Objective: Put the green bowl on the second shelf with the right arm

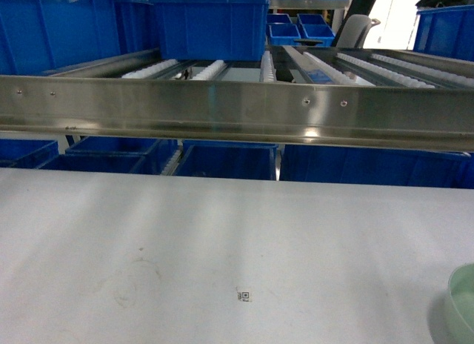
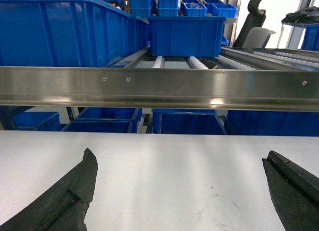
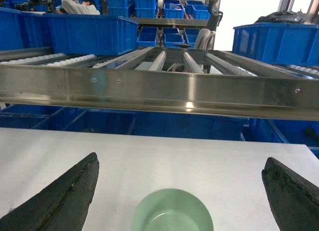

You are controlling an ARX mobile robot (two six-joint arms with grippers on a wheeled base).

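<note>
Your way onto the second shelf (image 3: 174,61) is barred low down by its steel front rail (image 1: 237,110); you must pass above it. Blue crates (image 1: 211,25) fill the shelf's left and rear, while the roller lanes on the right lie open. The white tabletop (image 1: 222,255) around the green bowl (image 3: 172,213) is bare.

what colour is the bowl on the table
Pale mint green, plain; the bowl shows best in the right wrist view.

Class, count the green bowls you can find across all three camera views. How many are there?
1. The green bowl sits on the white table between the open right gripper fingers; the head view catches its edge at bottom right.
</note>
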